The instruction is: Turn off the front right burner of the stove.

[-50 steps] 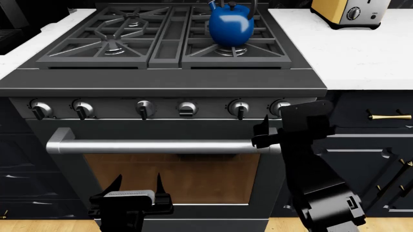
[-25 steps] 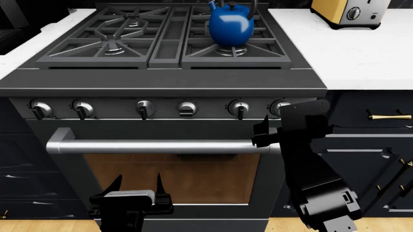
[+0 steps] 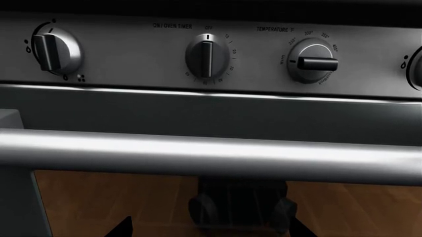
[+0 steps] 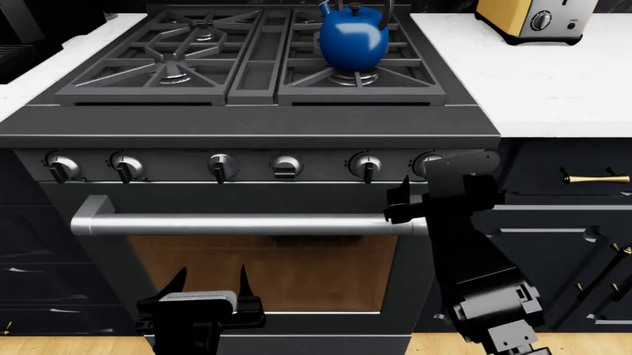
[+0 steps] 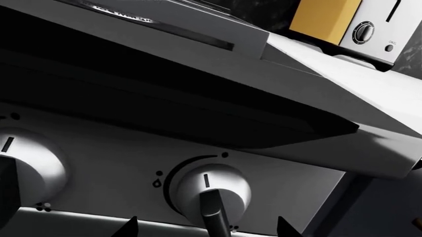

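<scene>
Front right burner [image 4: 353, 77] sits under the blue kettle [image 4: 354, 41] on the stove [image 4: 247, 129], while the right gripper [image 5: 205, 227], fingers spread, frames the far-right knob [image 5: 209, 190], seemingly lined up to grasp it; left gripper [image 4: 209, 285] hangs open, idle.

Blue kettle [image 4: 354, 41], dark grey stove [image 4: 247, 129] (amber window), yellow toaster [image 5: 327, 19], silver knobs [image 3: 207, 55].

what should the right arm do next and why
Probably ease the right gripper forward so its open fingers straddle the far-right knob. In the right wrist view that knob sits centred between the fingertips but is not yet gripped, and the left gripper hangs low by the oven window.
</scene>
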Motion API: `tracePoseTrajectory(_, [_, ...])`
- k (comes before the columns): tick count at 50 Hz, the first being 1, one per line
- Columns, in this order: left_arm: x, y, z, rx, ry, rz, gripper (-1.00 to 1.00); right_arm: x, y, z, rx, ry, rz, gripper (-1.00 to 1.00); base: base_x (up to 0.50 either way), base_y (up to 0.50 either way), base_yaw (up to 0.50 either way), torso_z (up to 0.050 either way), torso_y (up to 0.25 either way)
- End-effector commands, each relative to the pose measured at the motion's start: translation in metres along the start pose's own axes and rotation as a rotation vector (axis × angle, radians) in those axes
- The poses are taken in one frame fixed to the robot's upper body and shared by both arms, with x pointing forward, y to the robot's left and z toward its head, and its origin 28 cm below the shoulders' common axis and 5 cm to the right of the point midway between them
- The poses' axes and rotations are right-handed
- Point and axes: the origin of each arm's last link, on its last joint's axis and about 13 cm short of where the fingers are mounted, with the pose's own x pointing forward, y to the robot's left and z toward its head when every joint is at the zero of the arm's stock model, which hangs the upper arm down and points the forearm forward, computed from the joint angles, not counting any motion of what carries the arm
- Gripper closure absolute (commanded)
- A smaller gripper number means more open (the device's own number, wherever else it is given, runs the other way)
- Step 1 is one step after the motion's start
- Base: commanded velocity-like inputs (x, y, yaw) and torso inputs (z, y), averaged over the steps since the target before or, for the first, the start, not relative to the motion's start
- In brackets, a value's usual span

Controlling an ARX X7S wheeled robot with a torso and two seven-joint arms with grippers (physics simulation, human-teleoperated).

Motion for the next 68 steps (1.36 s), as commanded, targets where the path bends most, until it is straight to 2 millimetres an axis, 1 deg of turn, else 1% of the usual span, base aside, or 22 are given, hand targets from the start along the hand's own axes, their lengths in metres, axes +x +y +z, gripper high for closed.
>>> tracePoseTrajectory(1, [0.0, 0.0, 0.0, 0.0, 0.001, 0.0, -1.0, 0.002, 0.0, -0.002, -0.002, 0.004, -0.001, -1.0, 0.0, 0.0, 0.0, 0.0, 0.0])
tracePoseTrajectory(25, [0.0, 0.0, 0.0, 0.003, 0.003, 0.0, -1.0, 0.008, -0.004, -0.004, -0.012, 0.015, -0.004, -1.0, 0.0, 0.0, 0.0, 0.0, 0.0])
tracePoseTrajectory(26, [0.0, 0.0, 0.0, 0.003, 0.003, 0.0, -1.0, 0.008, -0.003, -0.004, -0.013, 0.015, -0.004, 1.0, 0.0, 0.0, 0.0, 0.0, 0.0])
tracePoseTrajectory(51, [0.0, 0.0, 0.0, -0.004, 0.001, 0.004, -1.0, 0.009, -0.003, 0.0, -0.019, 0.019, -0.002, 1.0, 0.0, 0.0, 0.0, 0.0, 0.0])
tracePoseTrajectory(52, [0.0, 0.0, 0.0, -0.004, 0.002, 0.004, -1.0, 0.009, -0.004, 0.001, 0.003, 0.017, -0.002, 1.0, 0.0, 0.0, 0.0, 0.0, 0.0])
tracePoseTrajectory(54, [0.0, 0.0, 0.0, -0.003, 0.002, 0.003, -1.0, 0.007, -0.003, 0.004, 0.11, 0.015, 0.003, 1.0, 0.0, 0.0, 0.0, 0.0, 0.0])
tracePoseTrajectory(55, [0.0, 0.0, 0.0, -0.003, 0.003, 0.003, -1.0, 0.007, -0.003, 0.005, 0.188, 0.019, 0.018, 1.0, 0.0, 0.0, 0.0, 0.0, 0.0])
tracePoseTrajectory(56, [0.0, 0.0, 0.0, -0.003, 0.002, 0.003, -1.0, 0.005, -0.003, 0.01, 0.312, 0.002, 0.042, 1.0, 0.0, 0.0, 0.0, 0.0, 0.0])
tracePoseTrajectory(57, [0.0, 0.0, 0.0, -0.003, 0.002, 0.003, -1.0, 0.005, -0.004, 0.013, 0.381, -0.03, 0.05, 1.0, 0.0, 0.0, 0.0, 0.0, 0.0])
tracePoseTrajectory(58, [0.0, 0.0, 0.0, -0.003, 0.004, 0.002, -1.0, 0.005, -0.004, 0.013, 0.381, -0.03, 0.05, 1.0, 0.0, 0.0, 0.0, 0.0, 0.0])
tracePoseTrajectory(61, [0.0, 0.0, 0.0, -0.002, 0.002, 0.002, -1.0, 0.007, -0.006, 0.019, 0.636, -0.04, 0.067, 1.0, 0.0, 0.0, 0.0, 0.0, 0.0])
tracePoseTrajectory(63, [0.0, 0.0, 0.0, -0.001, 0.003, 0.002, -1.0, 0.007, -0.006, 0.02, 0.695, -0.042, 0.08, 1.0, 0.0, 0.0, 0.0, 0.0, 0.0])
tracePoseTrajectory(64, [0.0, 0.0, 0.0, -0.001, 0.003, 0.001, -1.0, 0.007, -0.006, 0.021, 0.754, -0.037, 0.09, 1.0, 0.0, 0.0, 0.0, 0.0, 0.0])
tracePoseTrajectory(67, [0.0, 0.0, 0.0, -0.001, 0.004, 0.0, -1.0, 0.008, -0.006, 0.021, 0.811, -0.039, 0.084, 1.0, 0.0, 0.0, 0.0, 0.0, 0.0])
tracePoseTrajectory(68, [0.0, 0.0, 0.0, -0.001, 0.004, 0.001, -1.0, 0.008, -0.006, 0.022, 0.86, -0.036, 0.087, 1.0, 0.0, 0.0, 0.0, 0.0, 0.0])
